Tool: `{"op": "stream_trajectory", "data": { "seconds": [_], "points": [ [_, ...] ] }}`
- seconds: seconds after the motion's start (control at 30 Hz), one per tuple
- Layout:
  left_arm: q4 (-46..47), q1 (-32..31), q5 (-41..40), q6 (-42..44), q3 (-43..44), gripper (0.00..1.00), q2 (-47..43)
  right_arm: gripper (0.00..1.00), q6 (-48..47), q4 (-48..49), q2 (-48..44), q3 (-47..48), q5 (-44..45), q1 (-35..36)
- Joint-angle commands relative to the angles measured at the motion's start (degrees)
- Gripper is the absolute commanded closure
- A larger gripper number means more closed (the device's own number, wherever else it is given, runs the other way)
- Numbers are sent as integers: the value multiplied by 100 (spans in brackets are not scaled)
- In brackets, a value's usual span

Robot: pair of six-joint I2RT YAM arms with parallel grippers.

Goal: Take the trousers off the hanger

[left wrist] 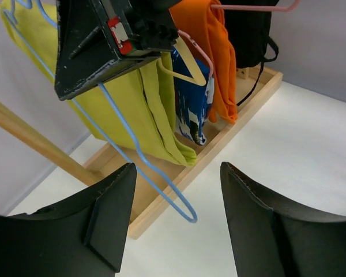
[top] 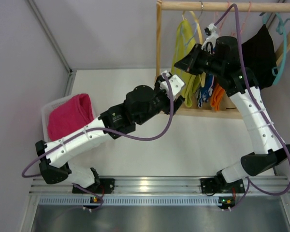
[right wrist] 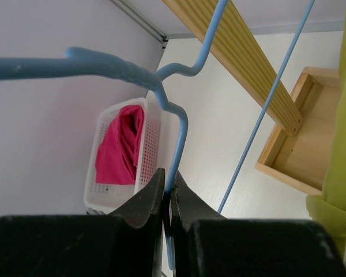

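Right gripper (right wrist: 168, 183) is pinching the thin blue hanger (right wrist: 112, 63) wire, center frame. Lime trousers (left wrist: 127, 109) are hanging behind it, upper left of left wrist view, in the wooden rack (top: 222, 6). Left gripper (left wrist: 177, 172) is hovering below, fingers wide, the hanger's end between. Pink trousers (top: 70, 116) are lying in the white basket (top: 45, 116), left.

trousers (top: 70, 116) in basket (top: 44, 112), left of rack (top: 222, 6)

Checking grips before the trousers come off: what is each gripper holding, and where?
The right gripper is shut on the blue hanger, pinching its wire just below the twisted neck. The left gripper is open, holding nothing.
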Motion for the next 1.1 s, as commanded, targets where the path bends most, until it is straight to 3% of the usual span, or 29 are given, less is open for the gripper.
{"op": "stream_trajectory", "data": {
  "seconds": [0.0,0.1,0.3,0.4,0.43,0.53,0.57,0.7,0.8,0.87,1.07],
  "points": [
    [46,-196,-965,123,284,34,170,100,155,361,-288,-69,-4,114],
    [107,-197,-1605,70,442,40,442,100,68,344,-384,-122,74,306],
    [230,-197,-1967,175,530,48,671,100,24,414,-525,-306,145,580],
    [230,-179,-2047,158,417,60,672,100,15,396,-604,-394,180,641],
    [230,-171,-2073,131,399,70,654,100,15,396,-613,-421,189,641],
    [230,-127,-2100,8,302,88,628,100,-3,388,-631,-456,215,633],
    [230,-118,-2117,-96,276,100,619,100,-20,396,-631,-447,215,633],
    [222,-74,-2144,-343,179,100,462,98,-99,431,-648,-430,206,624],
    [222,5,-2100,-510,153,100,338,59,-170,493,-771,-509,198,606],
    [178,93,-1943,-798,144,100,250,45,-179,519,-806,-596,215,589],
    [116,427,-1318,-1362,196,100,30,25,-214,616,-999,-658,233,536]
  ]
}}
